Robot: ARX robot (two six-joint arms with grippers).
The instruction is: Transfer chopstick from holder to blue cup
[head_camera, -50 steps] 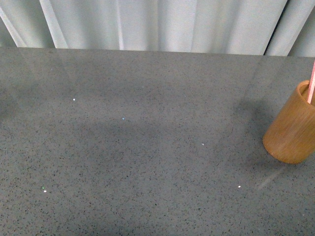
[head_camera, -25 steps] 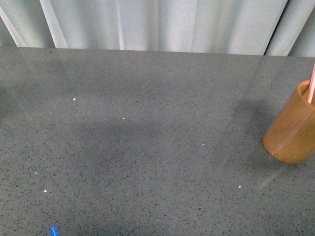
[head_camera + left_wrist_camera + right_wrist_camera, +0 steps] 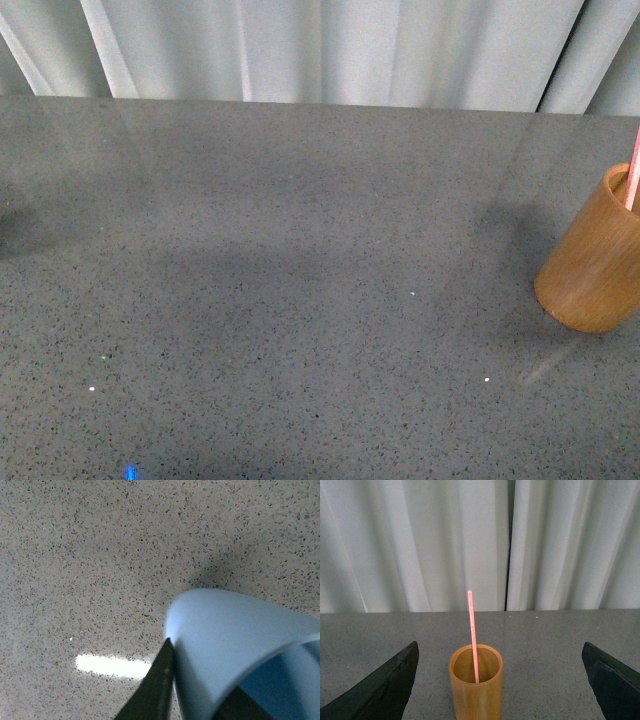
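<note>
1. Chopstick (image 3: 472, 635) stands in the holder (image 3: 476, 695) on the bench (image 3: 300, 300), untouched; the transfer looks not yet begun.
2. Right hand (image 3: 500, 650) is spread wide, facing the holder, short of it.
3. Left hand (image 3: 200, 672) clamps the blue cup (image 3: 235, 630) over the bench; grasp, lift and drop-in remain.

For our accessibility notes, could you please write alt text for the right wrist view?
A tan wooden holder stands upright on a grey speckled table, with one pinkish-red chopstick sticking up out of it. The right claw is open, its two dark fingers spread wide on either side of the holder and touching nothing. Pale pleated curtains hang behind.
</note>
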